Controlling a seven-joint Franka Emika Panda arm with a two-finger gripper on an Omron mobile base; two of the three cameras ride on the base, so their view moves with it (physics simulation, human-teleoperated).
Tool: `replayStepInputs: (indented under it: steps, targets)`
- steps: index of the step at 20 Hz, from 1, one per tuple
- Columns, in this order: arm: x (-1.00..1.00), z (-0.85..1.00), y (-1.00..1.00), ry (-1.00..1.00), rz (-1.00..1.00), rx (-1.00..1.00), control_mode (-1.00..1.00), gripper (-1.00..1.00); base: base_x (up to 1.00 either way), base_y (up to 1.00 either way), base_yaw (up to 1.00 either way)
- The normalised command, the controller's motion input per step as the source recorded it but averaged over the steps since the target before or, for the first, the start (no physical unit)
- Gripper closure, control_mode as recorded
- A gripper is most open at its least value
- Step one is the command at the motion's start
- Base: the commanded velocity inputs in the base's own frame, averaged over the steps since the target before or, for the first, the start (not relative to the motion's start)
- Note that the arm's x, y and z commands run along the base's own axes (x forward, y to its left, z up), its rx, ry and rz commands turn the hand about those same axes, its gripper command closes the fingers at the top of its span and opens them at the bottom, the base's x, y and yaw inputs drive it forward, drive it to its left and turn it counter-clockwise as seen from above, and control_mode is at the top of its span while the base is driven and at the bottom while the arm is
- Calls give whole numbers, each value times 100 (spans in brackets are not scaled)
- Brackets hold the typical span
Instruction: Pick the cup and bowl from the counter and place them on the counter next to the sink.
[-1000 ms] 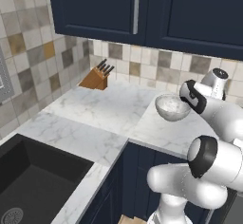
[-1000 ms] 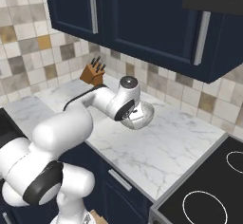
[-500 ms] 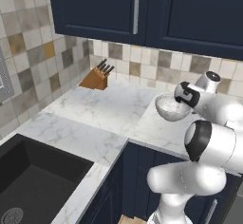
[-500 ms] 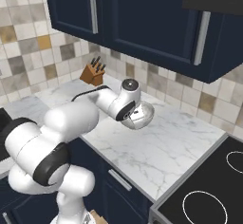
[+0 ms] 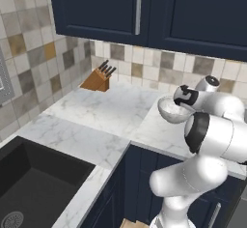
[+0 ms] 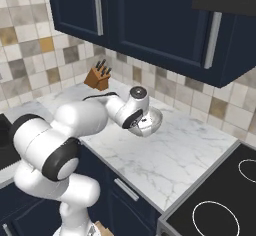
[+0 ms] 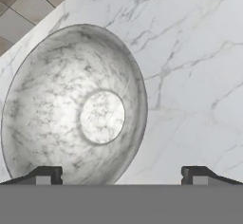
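Note:
The grey-white speckled bowl [image 5: 170, 110] [image 6: 152, 122] [image 7: 71, 104] sits upright on the white marble counter [image 5: 101, 111] [image 6: 185, 155] [image 7: 190, 66], near the tiled wall. My gripper [image 5: 180, 105] [image 6: 140, 125] [image 7: 122, 176] hovers close over it, open, with nothing between its fingers. In the hand view one fingertip [image 7: 45, 175] is over the bowl's inside and the other [image 7: 199, 175] is over bare counter, so the bowl's near rim lies between them. The black sink [image 5: 29, 188] is at the lower left. The cup is out of view.
A wooden knife block [image 5: 98, 78] [image 6: 97, 77] stands against the tiled backsplash in the corner. Navy wall cabinets [image 5: 144, 9] hang above the counter. A black stove top [image 6: 225, 200] borders the counter on the right. The counter turns a corner between bowl and sink.
The hand has swung a little further over the bowl, with its jaws still wide. The bowl has not moved.

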Motion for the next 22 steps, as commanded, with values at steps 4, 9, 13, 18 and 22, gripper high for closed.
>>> replayStepInputs:
  steps: [4, 9, 13, 18, 22]
  targets:
    - [0, -27, 0, 0, 0, 0, -100, -100, 0, 0, 0]
    - [14, -25, 0, 0, 0, 0, -100, -100, 0, 0, 0]
    - [25, -21, 0, 0, 0, 0, -100, -100, 0, 0, 0]
    - [23, -13, -1, 0, 0, 0, -100, -100, 0, 0, 0]
    - [2, -4, -1, 0, 0, 0, -100, -100, 0, 0, 0]
